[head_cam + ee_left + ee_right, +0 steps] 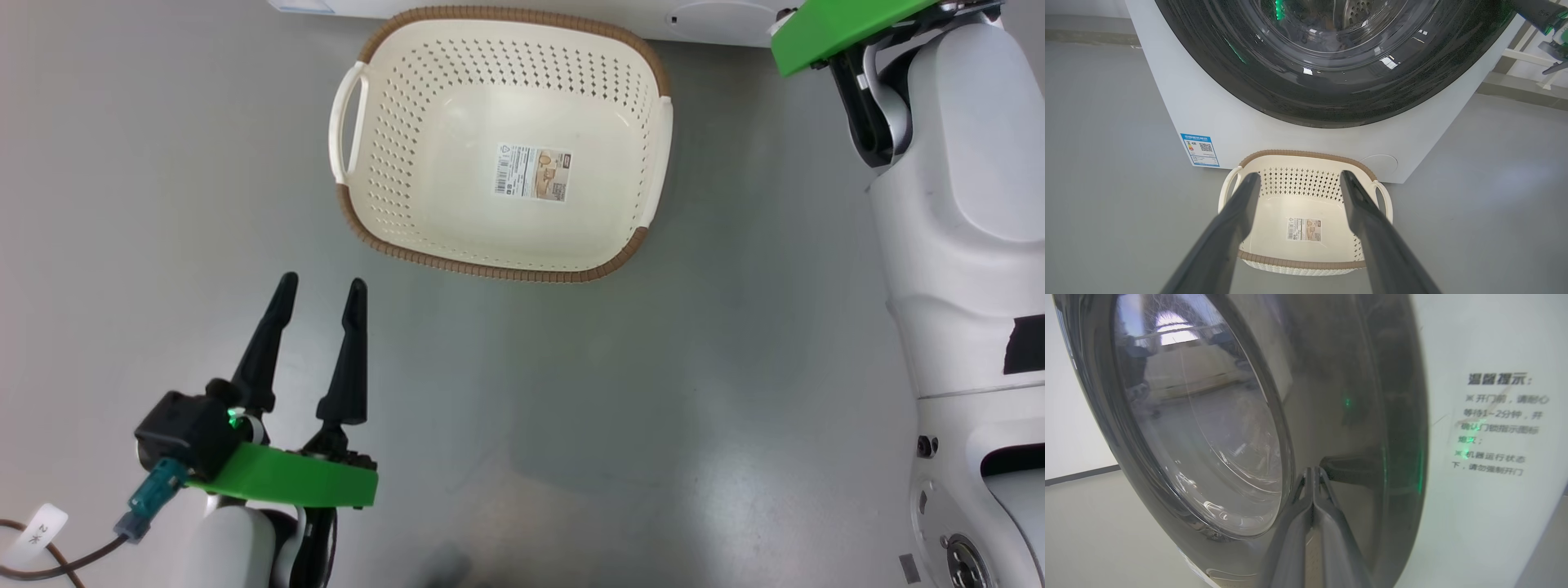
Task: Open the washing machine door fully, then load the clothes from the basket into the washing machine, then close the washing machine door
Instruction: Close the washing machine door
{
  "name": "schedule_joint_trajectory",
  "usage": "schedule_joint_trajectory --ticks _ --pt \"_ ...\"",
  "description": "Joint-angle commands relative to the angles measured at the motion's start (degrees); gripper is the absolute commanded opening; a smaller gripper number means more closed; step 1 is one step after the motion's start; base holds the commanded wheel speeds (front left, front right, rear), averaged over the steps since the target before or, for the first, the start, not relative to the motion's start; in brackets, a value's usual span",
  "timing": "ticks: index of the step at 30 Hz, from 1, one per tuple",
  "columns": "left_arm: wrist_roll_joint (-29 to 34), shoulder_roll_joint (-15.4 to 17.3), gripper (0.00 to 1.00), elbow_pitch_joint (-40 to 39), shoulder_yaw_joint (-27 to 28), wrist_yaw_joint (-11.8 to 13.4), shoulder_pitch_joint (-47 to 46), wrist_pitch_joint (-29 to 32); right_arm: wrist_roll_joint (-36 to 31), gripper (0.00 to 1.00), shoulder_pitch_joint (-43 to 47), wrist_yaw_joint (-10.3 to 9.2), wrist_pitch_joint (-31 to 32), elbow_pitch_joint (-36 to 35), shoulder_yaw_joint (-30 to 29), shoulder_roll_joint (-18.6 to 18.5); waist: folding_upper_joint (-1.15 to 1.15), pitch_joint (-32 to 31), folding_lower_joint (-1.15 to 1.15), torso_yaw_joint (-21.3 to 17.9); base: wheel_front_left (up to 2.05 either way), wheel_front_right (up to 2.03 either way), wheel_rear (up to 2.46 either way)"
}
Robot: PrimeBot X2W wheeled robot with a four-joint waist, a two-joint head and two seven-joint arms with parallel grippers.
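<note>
Two tools: right tool (1312, 472) clenched empty at the door (1208, 416) rim, left tool (322, 282) released; I want a square push till it latches.

1. Floor (735, 367): smooth, grey and seamless, with a faint sheen under even, diffuse light.
2. Shadow patch (571, 441): a darker, soft-edged area on the near floor in the head view.
3. Far-left wall (1086, 7): pale and plain, with a darker skirting band (1086, 36) along its base.
4. Far right: a white rail frame (1523, 57) stands above a second dark band (1515, 87) at floor level.
5. Right wrist view: a white wall (1069, 428) with a dark skirting strip (1081, 475) where it meets the floor.
</note>
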Motion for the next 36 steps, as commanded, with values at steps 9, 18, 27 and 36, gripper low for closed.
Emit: schedule_joint_trajectory --ticks 9,18,27,36 --pt "0.0 1.2 1.00 -0.3 2.5 -0.2 -0.7 -0.5 1.5 0.00 -0.3 -0.44 -0.2 -1.4 3.3 1.5 0.00 -0.6 -0.01 -1.1 0.00 0.00 0.00" --pt "1.3 1.2 1.00 0.1 4.3 -0.2 0.4 -0.5 8.2 0.00 6.8 -0.44 -0.2 -4.7 12.3 1.5 0.00 -3.9 -0.01 -3.9 0.00 0.00 0.00" --pt "2.9 1.4 1.00 -0.4 6.3 -0.2 2.2 -0.5 12.8 0.00 14.7 -0.44 -0.2 -8.7 15.7 1.5 0.00 -8.2 -0.01 -6.9 0.00 0.00 0.00" --pt "3.9 1.9 1.00 0.2 8.9 -0.2 4.7 -0.5 14.2 0.42 23.9 -0.44 -0.2 -11.4 16.4 1.6 0.00 -13.2 -0.01 -10.2 0.00 0.00 0.00"
